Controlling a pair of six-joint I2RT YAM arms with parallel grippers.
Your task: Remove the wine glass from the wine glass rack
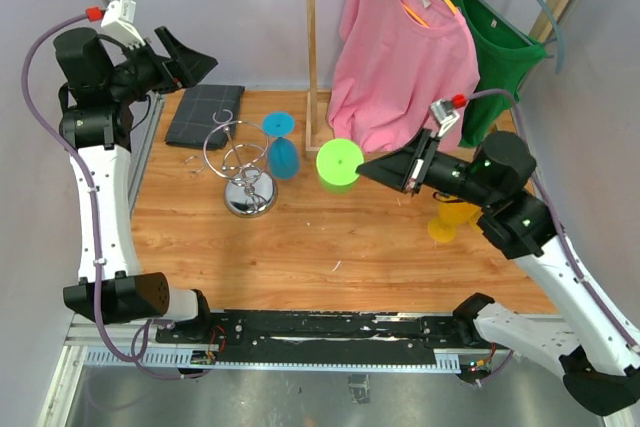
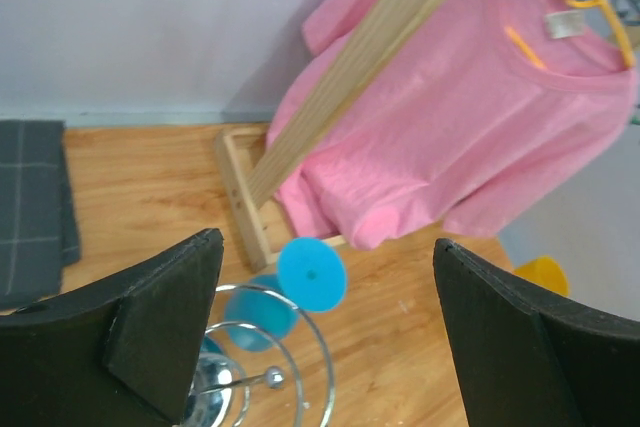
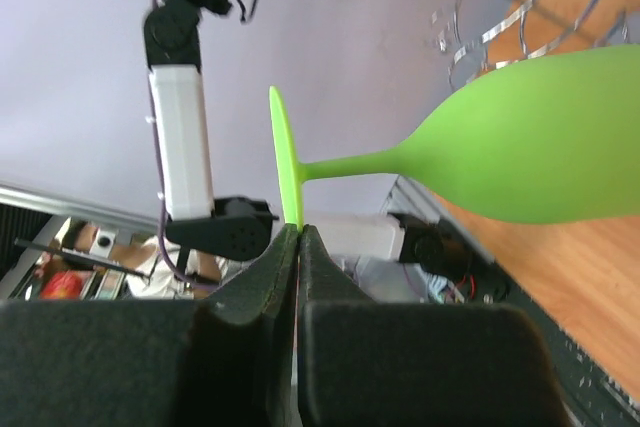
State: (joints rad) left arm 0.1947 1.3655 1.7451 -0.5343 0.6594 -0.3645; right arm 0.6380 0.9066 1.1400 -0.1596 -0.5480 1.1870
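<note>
The chrome wine glass rack (image 1: 249, 194) stands left of the table's middle; its wire loops also show in the left wrist view (image 2: 300, 347). A blue wine glass (image 1: 282, 152) hangs upside down on its right side, foot up (image 2: 311, 274). My right gripper (image 1: 366, 169) is shut on the edge of a green wine glass's foot (image 3: 285, 162). That green glass (image 1: 339, 162) is held foot up, to the right of the rack and apart from its wires. My left gripper (image 1: 190, 57) is open and empty, high above the back left, looking down on the rack (image 2: 325, 337).
A tall wooden clothes rack (image 1: 311, 47) stands at the back with a pink shirt (image 1: 405, 47) and a green shirt (image 1: 490, 37). A folded dark grey cloth (image 1: 205, 114) lies at the back left. A yellow glass (image 1: 450, 219) stands under my right arm.
</note>
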